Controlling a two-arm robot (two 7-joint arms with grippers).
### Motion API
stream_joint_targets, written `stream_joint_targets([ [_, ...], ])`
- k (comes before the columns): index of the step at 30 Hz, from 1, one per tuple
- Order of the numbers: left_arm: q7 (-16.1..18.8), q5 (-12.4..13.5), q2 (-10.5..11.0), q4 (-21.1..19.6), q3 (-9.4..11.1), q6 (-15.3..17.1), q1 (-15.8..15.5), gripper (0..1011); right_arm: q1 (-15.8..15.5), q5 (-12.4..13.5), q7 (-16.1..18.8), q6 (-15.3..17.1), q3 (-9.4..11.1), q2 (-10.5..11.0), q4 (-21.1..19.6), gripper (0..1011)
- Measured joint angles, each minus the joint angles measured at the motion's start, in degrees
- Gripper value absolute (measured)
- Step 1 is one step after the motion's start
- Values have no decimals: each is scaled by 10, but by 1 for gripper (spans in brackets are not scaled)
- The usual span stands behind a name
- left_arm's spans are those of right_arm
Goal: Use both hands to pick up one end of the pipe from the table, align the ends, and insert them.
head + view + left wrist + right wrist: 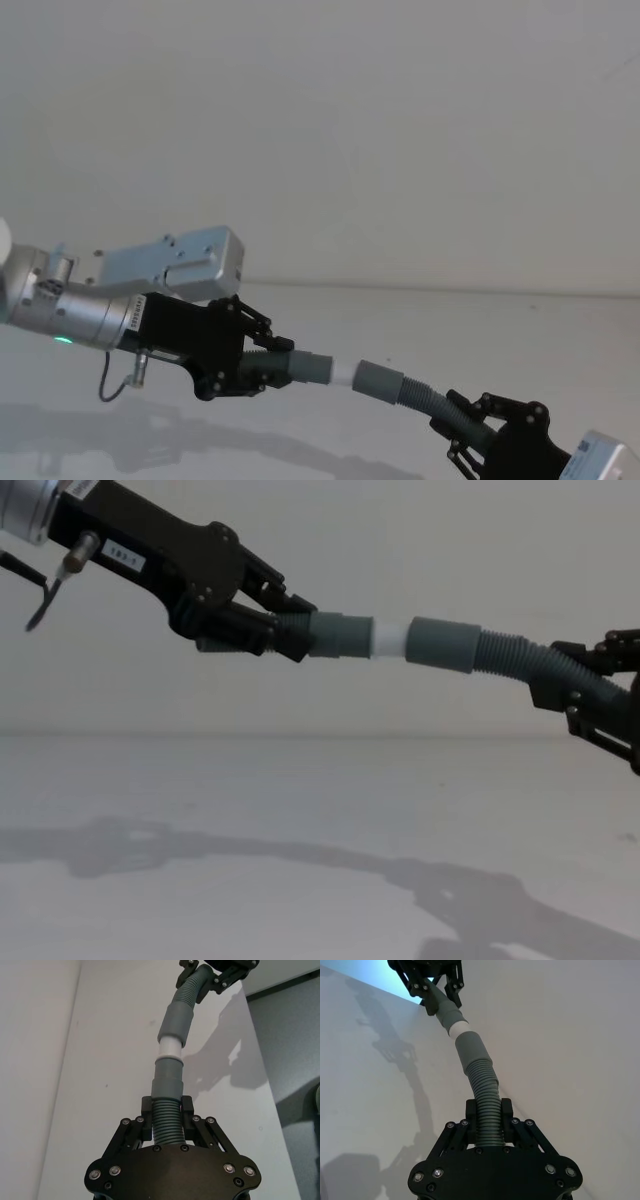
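A plain white wall (400, 580) rises behind a white matte surface (300, 810) on which the shadows of both arms fall. The left claw (262, 362), on a silver-grey arm entering from the left, reaches to the right and slightly downward, clenched on the corrugated body of the left hose piece (166, 1122) just behind its cuff. The right claw (470, 435) comes in from the lower right, angled up and to the left, grasping the corrugated body of the right hose piece (487, 1120). Both pieces are held in the air, well clear of the surface. The left piece ends in a smooth grey cuff (340, 635) with a narrower white tip (388, 638); the right piece, slightly curved, ends in a wider plain grey open cuff (443, 643). The two ends face each other along one nearly horizontal left-to-right axis. The white tip meets the mouth of the open cuff, and most of the tip's length is visible between the two cuffs.
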Motion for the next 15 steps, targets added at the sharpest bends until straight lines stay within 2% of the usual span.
stream_joint_targets([
  [15, -7, -7, -5, 8, 9, -7, -8, 305, -3, 6, 2, -5, 1, 0, -3, 256],
])
